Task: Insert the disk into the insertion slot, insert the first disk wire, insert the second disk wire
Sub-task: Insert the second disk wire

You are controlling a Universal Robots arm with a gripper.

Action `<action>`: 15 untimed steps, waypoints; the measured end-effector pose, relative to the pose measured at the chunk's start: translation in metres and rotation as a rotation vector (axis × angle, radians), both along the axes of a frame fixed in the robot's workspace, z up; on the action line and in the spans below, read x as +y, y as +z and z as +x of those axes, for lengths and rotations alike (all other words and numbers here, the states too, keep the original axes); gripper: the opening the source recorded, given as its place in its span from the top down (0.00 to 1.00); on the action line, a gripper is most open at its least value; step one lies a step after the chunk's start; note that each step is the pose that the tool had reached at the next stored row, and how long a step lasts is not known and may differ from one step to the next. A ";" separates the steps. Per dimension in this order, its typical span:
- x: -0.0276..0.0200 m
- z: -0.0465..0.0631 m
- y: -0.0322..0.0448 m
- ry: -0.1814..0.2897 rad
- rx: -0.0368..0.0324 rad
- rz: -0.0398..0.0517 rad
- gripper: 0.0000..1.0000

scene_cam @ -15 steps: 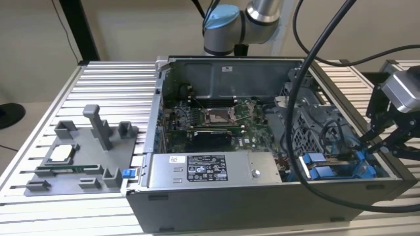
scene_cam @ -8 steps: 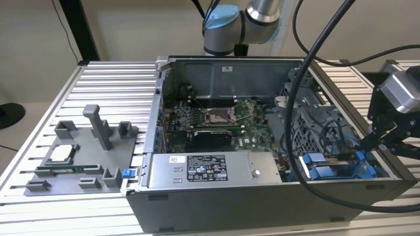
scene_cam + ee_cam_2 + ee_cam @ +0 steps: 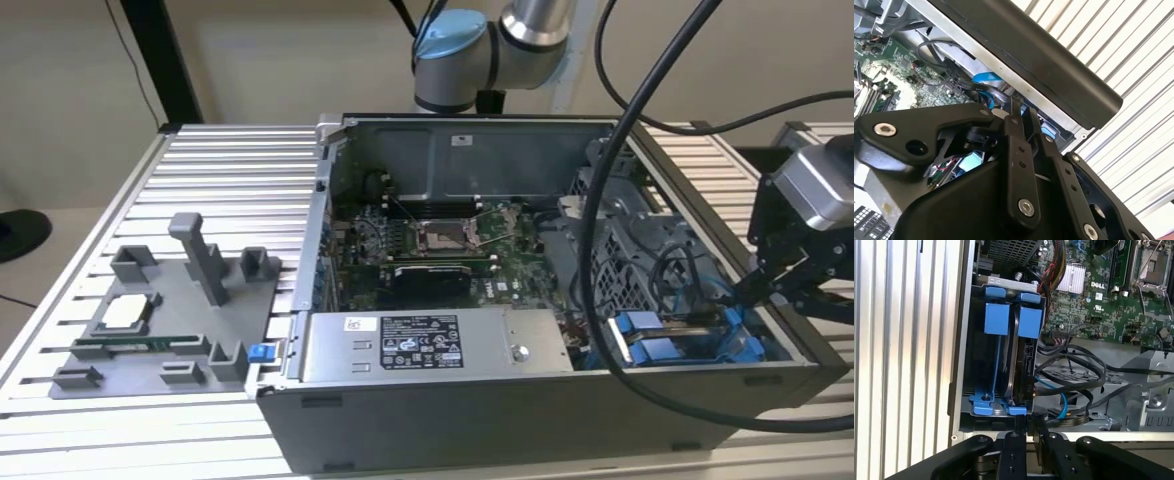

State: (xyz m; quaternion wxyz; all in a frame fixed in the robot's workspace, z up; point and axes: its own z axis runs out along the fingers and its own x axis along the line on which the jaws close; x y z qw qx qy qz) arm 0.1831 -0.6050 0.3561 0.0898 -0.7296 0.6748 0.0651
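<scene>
Disk [image 3: 1023, 357]: seated on edge in its blue carrier inside the insertion slot, at the case corner nearest the tool; in the first wrist view its dark edge runs between the blue tabs.
Insertion slot [image 3: 991, 405]: grey bay with blue rails and tabs, tucked against the case wall; in the exterior view it sits at the near corner on the exterior view's right [image 3: 687, 340].
Tool [image 3: 1026, 432]: black linkage poised just over the rim of the case beside the slot; the fingers sit close together, but whether they grip anything I cannot tell.
Wires [image 3: 1074, 375]: black and blue cables looping loose just beside the disk, over the grey cage.
Power-supply box [image 3: 427, 345]: grey, labelled, along the near wall of the case.
Motherboard [image 3: 427, 250]: green board further in, with an open processor socket.
Grey fixture [image 3: 160, 320]: on the ribbed bench [image 3: 227, 180], off to the exterior view's left of the case.
Arm [image 3: 494, 45]: rising behind the case.
</scene>
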 end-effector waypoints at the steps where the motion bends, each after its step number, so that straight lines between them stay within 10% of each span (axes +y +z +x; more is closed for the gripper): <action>1: 0.0000 0.000 -0.0001 0.000 0.0000 0.0000 0.00; 15: 0.0000 0.000 -0.0030 0.000 -0.0080 -0.0001 0.00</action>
